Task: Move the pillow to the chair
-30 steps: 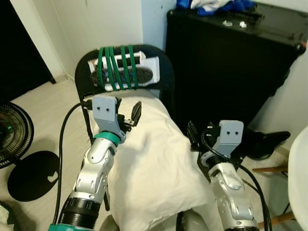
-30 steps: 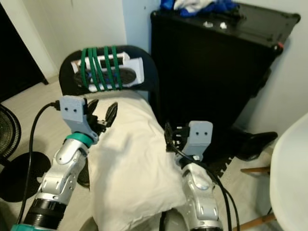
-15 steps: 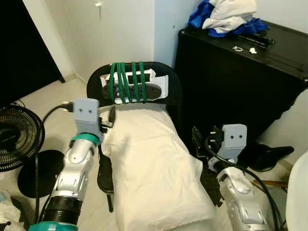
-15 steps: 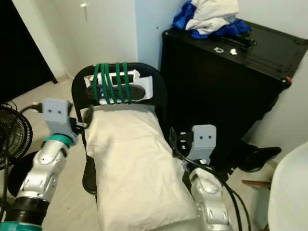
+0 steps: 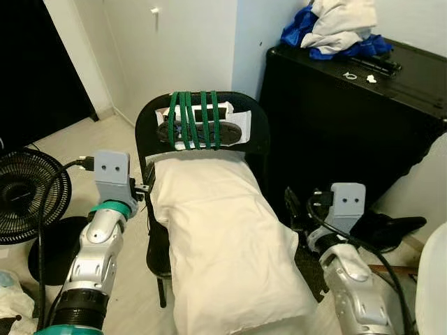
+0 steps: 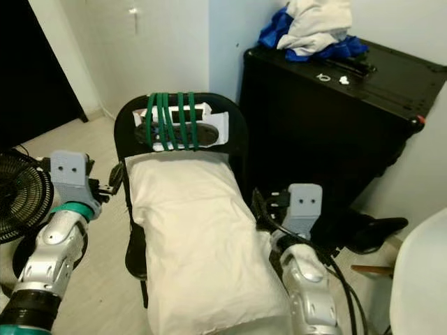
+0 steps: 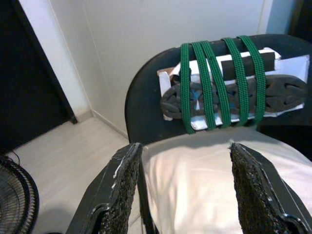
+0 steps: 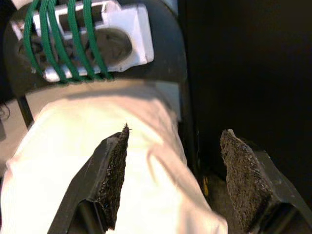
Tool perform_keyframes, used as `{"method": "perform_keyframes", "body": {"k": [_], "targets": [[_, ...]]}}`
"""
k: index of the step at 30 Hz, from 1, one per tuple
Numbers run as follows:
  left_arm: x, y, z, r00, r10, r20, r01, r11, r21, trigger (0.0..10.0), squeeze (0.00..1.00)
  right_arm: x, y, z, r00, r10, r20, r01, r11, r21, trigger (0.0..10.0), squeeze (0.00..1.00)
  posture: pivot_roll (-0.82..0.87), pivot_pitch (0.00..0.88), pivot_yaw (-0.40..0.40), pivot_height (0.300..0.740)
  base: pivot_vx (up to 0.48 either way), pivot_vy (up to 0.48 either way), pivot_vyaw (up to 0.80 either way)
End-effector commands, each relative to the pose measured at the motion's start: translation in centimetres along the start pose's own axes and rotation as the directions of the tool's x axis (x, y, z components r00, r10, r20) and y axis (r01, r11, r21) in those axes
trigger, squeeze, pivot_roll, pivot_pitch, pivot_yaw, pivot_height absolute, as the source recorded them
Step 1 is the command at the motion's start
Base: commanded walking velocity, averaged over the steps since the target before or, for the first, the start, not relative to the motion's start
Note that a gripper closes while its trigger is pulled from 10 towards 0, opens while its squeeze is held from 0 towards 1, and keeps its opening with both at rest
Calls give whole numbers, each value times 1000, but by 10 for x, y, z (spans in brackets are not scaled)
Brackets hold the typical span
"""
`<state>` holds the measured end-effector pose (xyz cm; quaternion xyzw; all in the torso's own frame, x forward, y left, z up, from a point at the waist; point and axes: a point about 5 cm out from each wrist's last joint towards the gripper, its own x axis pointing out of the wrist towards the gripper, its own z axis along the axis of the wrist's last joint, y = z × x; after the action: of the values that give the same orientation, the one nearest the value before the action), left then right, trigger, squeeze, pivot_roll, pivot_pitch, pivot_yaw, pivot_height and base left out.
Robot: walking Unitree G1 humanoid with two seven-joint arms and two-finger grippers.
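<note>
1. Since a second ago the open left gripper has moved left off the pillow (image 5: 223, 237), while the right one has hardly moved; the camera has also pulled away, so more of the room shows.
2. The white pillow lies lengthwise on the black chair (image 5: 253, 125), its far end against the backrest.
3. The left gripper (image 7: 185, 183) hangs at the pillow's far left corner, fingers spread and empty.
4. The right gripper (image 8: 173, 180) hangs over the pillow's right edge, fingers spread and empty.
5. Green cords (image 5: 194, 118) bind a white object to the backrest; no writing is readable.
6. Blue and white clothes (image 5: 335, 28) lie heaped on the black cabinet (image 5: 349, 125) to the right.
7. A fan (image 5: 28, 202) stands on the floor to the left.
</note>
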<state>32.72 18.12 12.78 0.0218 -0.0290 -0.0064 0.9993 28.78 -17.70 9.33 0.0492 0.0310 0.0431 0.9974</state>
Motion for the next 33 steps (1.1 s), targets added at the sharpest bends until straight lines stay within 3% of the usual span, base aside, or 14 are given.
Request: {"method": "perform_keyframes", "body": {"k": [1, 3, 10, 15, 16, 19, 20, 26, 33], "targets": [[-4, -10, -16, 997, -13, -73, 10, 999, -33, 10000, 0, -2, 3, -17, 996, -9, -89, 7, 1000, -19, 10000, 0, 8, 0, 71, 740, 0, 0, 0], [-5, -24, -23, 992, -32, -122, 27, 999, -45, 10000, 0, -2, 3, -27, 989, -34, -142, 25, 998, -60, 10000, 0, 13, 0, 69, 740, 0, 0, 0], [-6, -28, -20, 994, -40, -104, 30, 995, -96, 10000, 0, 1, 8, -30, 990, -39, -135, 25, 994, -104, 10000, 0, 25, 0, 67, 740, 0, 0, 0], [-9, -35, -16, 991, -101, -93, 90, 989, -121, 10000, 0, 3, 1, -23, 992, -85, -97, 77, 993, -86, 10000, 0, 46, 0, 43, 740, 0, 0, 0], [-8, -35, -15, 990, -111, -86, 99, 987, -130, 10000, 0, 5, 2, -21, 994, -70, -87, 67, 997, -31, 10000, 0, 43, 0, 58, 740, 0, 0, 0], [-9, -25, -24, 994, -31, -105, 25, 998, -60, 10000, 0, 7, 9, -23, 997, -14, -82, 7, 996, -86, 10000, 0, 24, 0, 62, 740, 0, 0, 0], [-9, -25, -26, 994, -13, -113, 6, 998, -64, 10000, 0, 7, 10, -23, 996, 14, -88, -21, 997, -79, 10000, 0, 25, 0, 19, 740, 0, 0, 0], [-12, -27, -31, 992, 31, -120, -39, 997, -59, 10000, 0, 5, 10, -22, 992, 70, -110, -80, 992, -99, 10000, 0, 26, 0, -58, 740, 0, 0, 0], [-24, -30, -37, 991, 31, -128, -39, 998, -58, 10000, 0, 7, 16, -25, 988, 96, -122, -109, 988, -105, 10000, 0, 32, 0, -86, 740, 0, 0, 0]]}}
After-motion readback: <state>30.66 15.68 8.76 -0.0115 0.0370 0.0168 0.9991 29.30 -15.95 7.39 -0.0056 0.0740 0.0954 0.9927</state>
